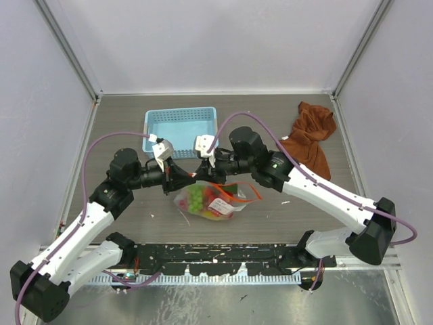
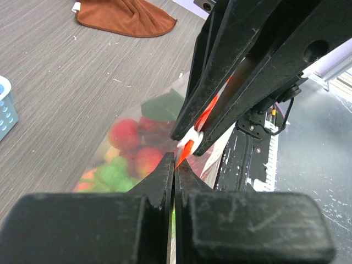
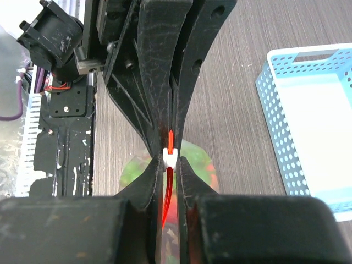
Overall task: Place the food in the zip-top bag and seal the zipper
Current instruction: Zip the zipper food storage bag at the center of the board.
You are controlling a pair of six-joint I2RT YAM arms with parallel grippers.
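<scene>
The zip-top bag (image 1: 229, 205) lies on the table with the food (image 1: 200, 198) inside: green grapes, red and yellow fruit, a leaf. My left gripper (image 1: 180, 179) is shut on the end of the red-orange zipper (image 2: 185, 146). Facing it tip to tip, my right gripper (image 3: 171, 159) is shut on the zipper's small white slider (image 3: 170, 157), and the red strip (image 3: 166, 196) runs down between its fingers. In the left wrist view the food (image 2: 131, 153) shows through the clear plastic below the jaws.
The light-blue basket (image 1: 181, 127) stands just behind the grippers, its wall at the right of the right wrist view (image 3: 280, 137). A rust-brown cloth (image 1: 310, 135) lies at the back right. The black base rail (image 1: 216, 261) runs along the near edge.
</scene>
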